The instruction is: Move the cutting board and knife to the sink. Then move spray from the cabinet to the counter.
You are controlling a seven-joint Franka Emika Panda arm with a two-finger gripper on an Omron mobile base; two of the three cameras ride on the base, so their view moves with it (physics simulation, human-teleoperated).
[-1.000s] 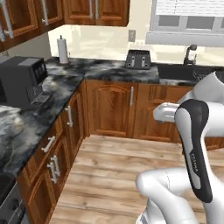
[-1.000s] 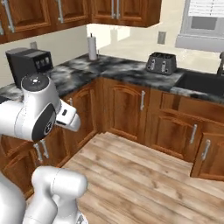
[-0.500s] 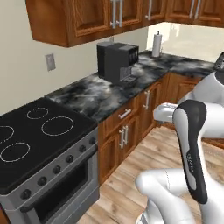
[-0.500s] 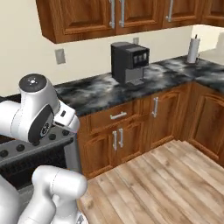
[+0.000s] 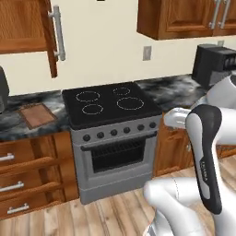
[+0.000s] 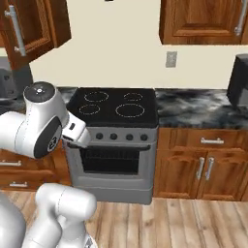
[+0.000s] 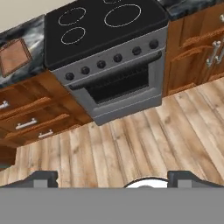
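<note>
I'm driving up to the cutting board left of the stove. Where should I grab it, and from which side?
The cutting board lies flat on the counter, so come from above and pinch one long edge with the open gripper. Its front edge sits near the counter's lip, probably the easiest to reach.

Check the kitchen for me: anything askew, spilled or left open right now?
One thing: the cabinet door left of the stove stands ajar. The cutting board lies flat on the counter. No spills or damage visible.
</note>
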